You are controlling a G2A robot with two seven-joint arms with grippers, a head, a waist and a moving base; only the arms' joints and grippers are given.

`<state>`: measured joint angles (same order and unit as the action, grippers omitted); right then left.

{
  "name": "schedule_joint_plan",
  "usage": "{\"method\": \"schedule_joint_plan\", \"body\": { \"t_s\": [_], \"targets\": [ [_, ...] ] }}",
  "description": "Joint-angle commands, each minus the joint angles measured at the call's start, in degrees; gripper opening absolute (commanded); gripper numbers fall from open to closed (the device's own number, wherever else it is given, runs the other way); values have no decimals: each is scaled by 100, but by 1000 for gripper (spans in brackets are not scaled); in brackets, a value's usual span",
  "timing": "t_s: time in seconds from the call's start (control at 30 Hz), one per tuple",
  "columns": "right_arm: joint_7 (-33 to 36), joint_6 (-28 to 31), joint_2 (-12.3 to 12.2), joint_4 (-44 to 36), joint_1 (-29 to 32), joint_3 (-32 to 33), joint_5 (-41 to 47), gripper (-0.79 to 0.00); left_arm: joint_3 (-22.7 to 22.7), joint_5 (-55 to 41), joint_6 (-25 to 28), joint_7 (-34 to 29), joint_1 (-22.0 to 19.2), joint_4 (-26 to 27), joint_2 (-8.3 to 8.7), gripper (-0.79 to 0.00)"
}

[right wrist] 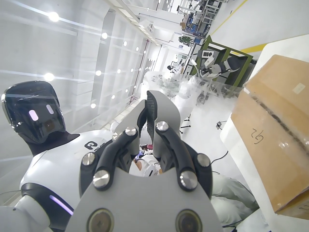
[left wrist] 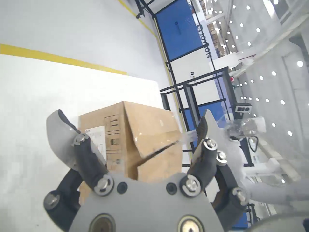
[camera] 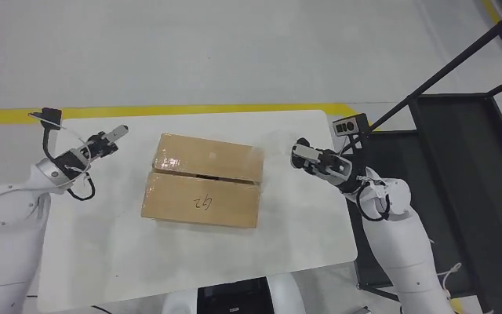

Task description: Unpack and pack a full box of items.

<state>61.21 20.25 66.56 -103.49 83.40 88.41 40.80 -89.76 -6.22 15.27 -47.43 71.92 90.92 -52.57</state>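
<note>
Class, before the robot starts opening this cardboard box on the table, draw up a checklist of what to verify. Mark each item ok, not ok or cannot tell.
1. Cardboard box sits fully on the table: ok.
2. Top flaps closed, nothing unpacked yet: ok.
3. Left gripper open, empty, facing the box: ok.
4. Right gripper open for a grasp: not ok; it is shut and empty.
5. Both grippers apart from the box: ok.
6. Top seam tape already cut: cannot tell.
</note>
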Motion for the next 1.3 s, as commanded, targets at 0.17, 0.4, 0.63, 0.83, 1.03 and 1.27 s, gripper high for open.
{"method": "schedule_joint_plan", "body": {
  "t_s": [0.17, 0.4, 0.63, 0.83, 1.03, 1.27],
  "targets": [
    [273, 32, -69, -120, 367, 441, 7, -785, 540, -405, -135, -388, -151, 193, -61, 0],
    [325, 78, -104, -157, 679, 715, 105, -785, 1037, -357, -199, -301, -422, -358, -142, 0],
    [300, 141, -125, -197, 822, 876, 138, -785, 1226, -133, -289, -515, -596, -612, -154, 0],
    [292, 174, -144, -238, 882, 982, 98, -785, 989, -292, -67, -343, -522, -466, -133, 0],
    [271, 213, -153, -280, 956, 986, 71, -785, 736, -626, -83, -559, -328, -125, -93, 0],
    [191, 254, -160, -260, 1003, 971, 13, -785, 1207, -876, 133, -1189, -413, -344, -141, 0]
  ]
}}
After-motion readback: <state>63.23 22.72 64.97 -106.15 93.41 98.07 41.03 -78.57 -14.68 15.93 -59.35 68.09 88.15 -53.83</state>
